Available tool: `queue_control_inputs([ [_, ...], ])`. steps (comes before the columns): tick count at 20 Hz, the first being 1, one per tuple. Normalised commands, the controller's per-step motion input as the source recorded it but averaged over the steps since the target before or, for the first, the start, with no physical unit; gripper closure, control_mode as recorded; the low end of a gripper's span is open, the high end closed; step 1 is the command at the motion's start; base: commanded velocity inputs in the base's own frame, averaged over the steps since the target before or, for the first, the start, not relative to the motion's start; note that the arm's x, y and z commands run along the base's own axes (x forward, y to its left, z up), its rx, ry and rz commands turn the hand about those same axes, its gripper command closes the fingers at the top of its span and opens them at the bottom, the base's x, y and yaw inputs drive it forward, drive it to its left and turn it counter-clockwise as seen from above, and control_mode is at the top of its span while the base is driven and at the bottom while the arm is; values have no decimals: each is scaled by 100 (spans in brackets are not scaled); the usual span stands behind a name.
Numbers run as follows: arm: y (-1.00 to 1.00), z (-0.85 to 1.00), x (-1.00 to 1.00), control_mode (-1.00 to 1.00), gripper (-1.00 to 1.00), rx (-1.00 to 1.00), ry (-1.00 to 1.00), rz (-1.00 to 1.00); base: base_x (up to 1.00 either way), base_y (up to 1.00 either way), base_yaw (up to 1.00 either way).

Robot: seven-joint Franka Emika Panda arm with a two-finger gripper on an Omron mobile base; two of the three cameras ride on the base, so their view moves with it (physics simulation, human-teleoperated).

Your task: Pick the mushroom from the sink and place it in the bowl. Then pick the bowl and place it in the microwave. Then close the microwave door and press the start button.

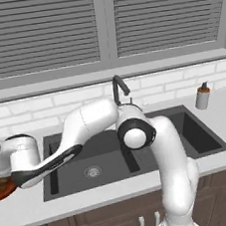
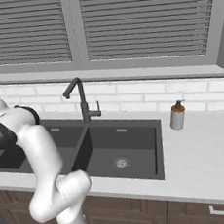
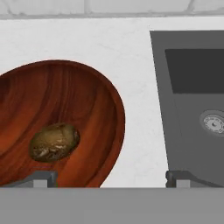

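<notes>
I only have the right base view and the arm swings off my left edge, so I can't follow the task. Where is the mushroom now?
Observer: The mushroom lies inside the bowl, as the hand view shows.
Operator: Is the gripper holding it?
Observer: No. The gripper is open, its fingertips apart with the mushroom lying free beyond them.
Operator: Where does the bowl stand?
Observer: On the white counter beside the sink; in the left base view its rim peeks out under the hand.
</notes>
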Motion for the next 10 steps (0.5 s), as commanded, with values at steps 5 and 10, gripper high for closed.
queue_control_inputs([
  [5, -87, 0, 0, -100, -100, 42, 1, 0, 0, 0, 0],
  [10, -43, 9, 38, -100, -100, 39, 20, 0, 0, 0, 0],
])
